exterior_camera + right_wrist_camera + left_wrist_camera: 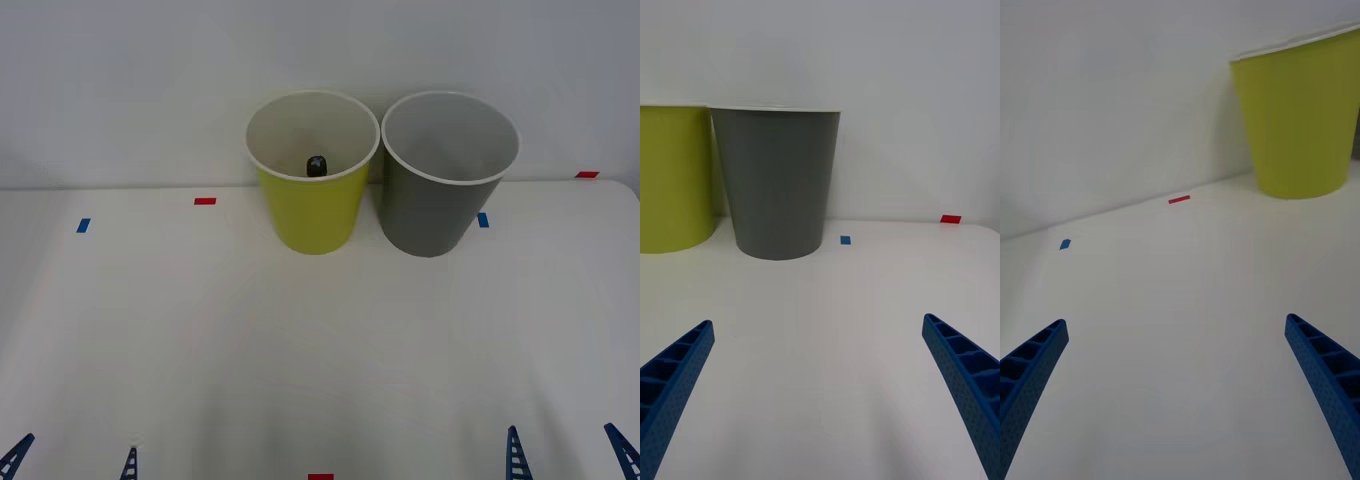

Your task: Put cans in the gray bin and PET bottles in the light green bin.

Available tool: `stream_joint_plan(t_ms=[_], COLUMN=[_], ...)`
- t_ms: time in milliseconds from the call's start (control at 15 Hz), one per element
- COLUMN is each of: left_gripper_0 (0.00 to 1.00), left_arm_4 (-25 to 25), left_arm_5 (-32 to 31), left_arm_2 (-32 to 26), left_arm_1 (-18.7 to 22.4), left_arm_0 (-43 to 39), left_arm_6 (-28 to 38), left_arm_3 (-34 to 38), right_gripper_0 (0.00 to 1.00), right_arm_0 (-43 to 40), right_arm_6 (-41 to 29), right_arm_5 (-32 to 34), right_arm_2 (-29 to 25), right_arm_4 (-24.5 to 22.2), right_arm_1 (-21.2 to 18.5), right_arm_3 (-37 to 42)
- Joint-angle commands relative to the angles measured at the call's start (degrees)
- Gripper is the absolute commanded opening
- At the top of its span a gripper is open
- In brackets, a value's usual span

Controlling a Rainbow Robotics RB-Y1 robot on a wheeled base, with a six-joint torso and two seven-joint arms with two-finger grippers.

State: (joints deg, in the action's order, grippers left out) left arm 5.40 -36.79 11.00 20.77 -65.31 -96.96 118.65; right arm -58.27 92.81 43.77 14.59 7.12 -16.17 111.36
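Light green bin (312,205) and gray bin (440,200) stand upright side by side at the far edge of the white table (300,350), against the wall, light green one on the robot's left, gray one on its right, rims just beside each other or touching, cannot tell which. PET bottle (316,165) is inside the light green bin: just its black cap shows above the near rim line, against the white inner wall; label and body hidden by the bin wall. Gray bin interior shows white, nothing visible inside from the front view. Left gripper (72,462) sits at the near edge of the table on the left, fingers spread wide, holding nothing; its wrist view has the light green bin (1304,124) well ahead and off to one side, bare tabletop between the blue ribbed fingers (1030,375). Right gripper (565,455) sits at the near edge on the right, fingers also spread wide and empty; its wrist view looks across the table at the gray bin (779,184) with the light green bin (674,180) next to it. Bottle is well apart from both grippers, at the far side of the table. Small red and blue tape marks (205,201) are stuck on the tabletop near the bins and the edges.
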Motion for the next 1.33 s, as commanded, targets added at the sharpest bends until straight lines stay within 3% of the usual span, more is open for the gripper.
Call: stream_joint_plan(t_ms=[67,1333], left_gripper_0=[1.0,1.0], left_arm_4=[-0.83,-1.27], left_arm_5=[-5.58,-7.42], left_arm_2=[0.07,1.39], left_arm_1=[0.41,0.41], left_arm_0=[-0.35,-0.52], left_arm_6=[0.02,0.19], left_arm_3=[-4.39,-6.94], right_gripper_0=[0.97,0.96], right_arm_0=[0.0,0.0], right_arm_6=[0.0,0.0], right_arm_5=[0.0,0.0], right_arm_2=[0.0,0.0], right_arm_4=[0.0,0.0], right_arm_1=[0.0,0.0], right_arm_3=[0.0,0.0])
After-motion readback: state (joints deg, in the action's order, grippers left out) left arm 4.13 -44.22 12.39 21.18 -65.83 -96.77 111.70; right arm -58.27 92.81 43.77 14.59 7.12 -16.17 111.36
